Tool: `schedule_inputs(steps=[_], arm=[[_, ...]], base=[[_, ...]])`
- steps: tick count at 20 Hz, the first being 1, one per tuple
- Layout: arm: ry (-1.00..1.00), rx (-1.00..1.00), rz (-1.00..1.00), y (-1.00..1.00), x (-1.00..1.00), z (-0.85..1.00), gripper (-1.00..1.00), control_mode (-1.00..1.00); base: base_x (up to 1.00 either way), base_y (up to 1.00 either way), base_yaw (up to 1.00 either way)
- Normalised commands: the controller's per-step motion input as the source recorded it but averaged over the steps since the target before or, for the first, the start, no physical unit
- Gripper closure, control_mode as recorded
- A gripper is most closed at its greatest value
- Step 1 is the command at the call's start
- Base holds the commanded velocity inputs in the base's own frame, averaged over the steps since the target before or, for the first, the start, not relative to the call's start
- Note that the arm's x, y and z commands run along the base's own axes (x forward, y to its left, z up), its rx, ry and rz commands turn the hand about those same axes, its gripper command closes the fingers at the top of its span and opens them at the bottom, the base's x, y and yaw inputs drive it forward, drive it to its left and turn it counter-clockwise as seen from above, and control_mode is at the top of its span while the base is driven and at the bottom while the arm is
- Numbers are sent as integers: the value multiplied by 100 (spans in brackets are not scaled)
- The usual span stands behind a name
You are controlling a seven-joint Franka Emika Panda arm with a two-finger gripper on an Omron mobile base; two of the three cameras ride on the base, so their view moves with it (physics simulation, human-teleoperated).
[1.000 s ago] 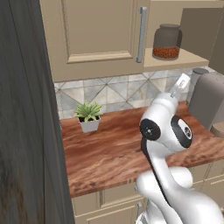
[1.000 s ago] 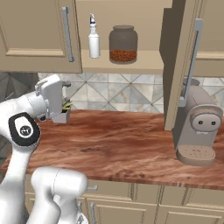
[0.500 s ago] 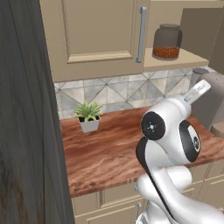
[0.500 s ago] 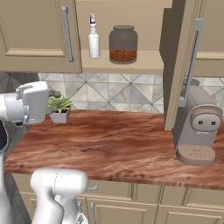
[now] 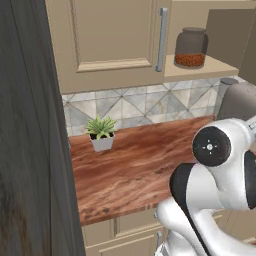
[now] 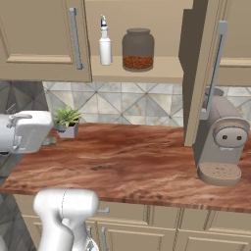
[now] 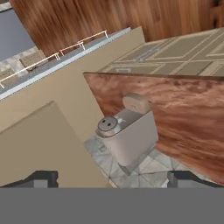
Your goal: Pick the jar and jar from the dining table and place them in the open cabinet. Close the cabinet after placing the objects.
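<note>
One jar (image 6: 138, 49) with reddish-brown grains sits on the shelf of the open cabinet (image 6: 147, 73), just beside a white spray bottle (image 6: 105, 40); same jar (image 5: 190, 47) shows from the left base view, so half the placing looks done. Second jar (the brown-sticks one) can't be located in these frames, so I judge it is not yet fetched. Cabinet door (image 6: 202, 73) stands swung out, edge toward the camera, above the coffee machine (image 6: 220, 142), so closing is not done either. Gripper (image 7: 114, 178) has its fingertips (image 7: 43, 177) spread wide with nothing between them, carrying nothing; the hand view is rolled, looking over the coffee machine (image 7: 127, 129) and wood counter (image 7: 183, 118). Arm's white body (image 6: 27, 131) sits at the left edge, well apart from the shelf, near a small potted plant (image 6: 67, 121) on the counter (image 6: 127, 162). Left to do, as a judgement: get the other jar from the dining table, shelve it next to the first, shut the door.
</note>
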Motion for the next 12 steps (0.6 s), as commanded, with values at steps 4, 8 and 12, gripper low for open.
schedule_inputs(steps=[4, 8, 12], arm=[[0, 16, -4, -38, -63, -14, -100, -100], [-6, 12, -1, -47, -47, -13, -100, -100], [-13, 7, 0, -53, -19, -9, -100, -100]], base=[[0, 0, 0], [0, 0, 0], [0, 0, 0]])
